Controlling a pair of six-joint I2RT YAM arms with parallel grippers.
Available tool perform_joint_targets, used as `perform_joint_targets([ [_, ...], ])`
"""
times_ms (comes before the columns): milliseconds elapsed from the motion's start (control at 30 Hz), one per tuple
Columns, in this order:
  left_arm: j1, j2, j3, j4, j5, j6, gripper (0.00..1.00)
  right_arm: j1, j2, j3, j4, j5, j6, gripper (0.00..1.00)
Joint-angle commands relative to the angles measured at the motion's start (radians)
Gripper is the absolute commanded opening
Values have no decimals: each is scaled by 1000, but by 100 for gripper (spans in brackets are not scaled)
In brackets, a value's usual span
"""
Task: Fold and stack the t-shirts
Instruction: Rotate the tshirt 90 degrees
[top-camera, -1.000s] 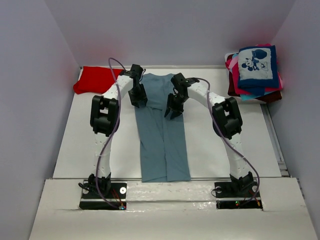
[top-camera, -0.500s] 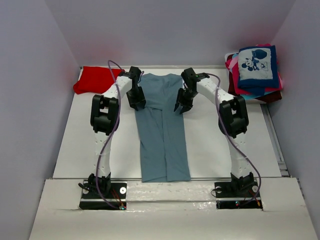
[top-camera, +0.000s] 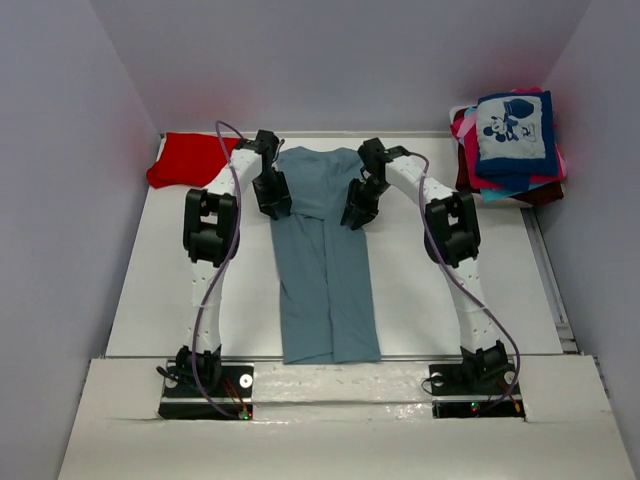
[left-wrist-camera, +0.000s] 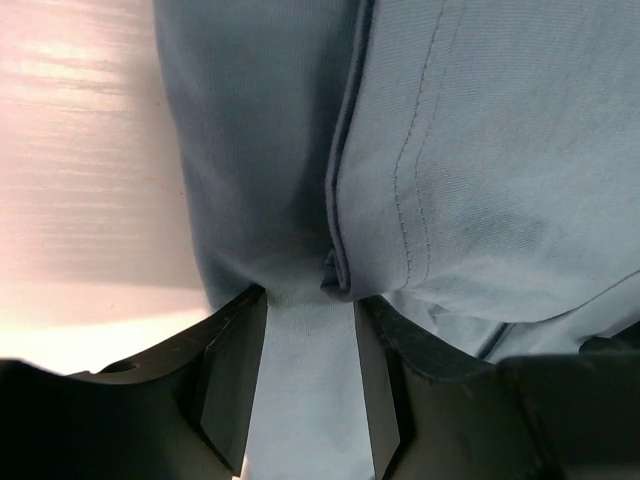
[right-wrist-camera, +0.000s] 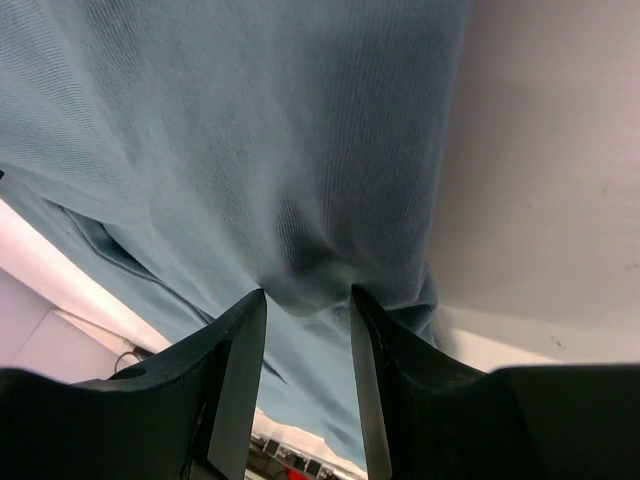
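A grey-blue t-shirt (top-camera: 325, 290) lies flat down the middle of the table, sleeves folded in, collar end at the far side. My left gripper (top-camera: 272, 205) is pressed onto its left shoulder edge. In the left wrist view the left gripper (left-wrist-camera: 310, 295) stands open, with flat cloth filling the gap and a folded seam (left-wrist-camera: 340, 285) at the tips. My right gripper (top-camera: 358, 212) is down on the right shoulder edge. Seen from the right wrist, that gripper (right-wrist-camera: 307, 292) is open too, a pucker of cloth bulging between its fingertips.
A red t-shirt (top-camera: 185, 158) lies flat at the far left corner. A stack of folded t-shirts (top-camera: 512, 145), the navy cartoon-mouse one on top, sits at the far right against the wall. Side walls close in the white table (top-camera: 160, 290).
The right gripper has swung outward from over the shirt's middle to its right edge. The left gripper has stayed in place. The shirt lies as before.
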Motion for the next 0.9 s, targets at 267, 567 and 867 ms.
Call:
perform_joint_targets([
  [267, -6, 178, 186, 110, 47, 64, 59, -60, 159, 175, 20, -4, -25, 46],
  [567, -6, 226, 274, 252, 107, 26, 61, -146, 202, 305, 109, -4, -1, 52],
  [867, -6, 212, 282, 311, 109, 7, 67, -181, 162, 309, 192, -107, -41, 66],
])
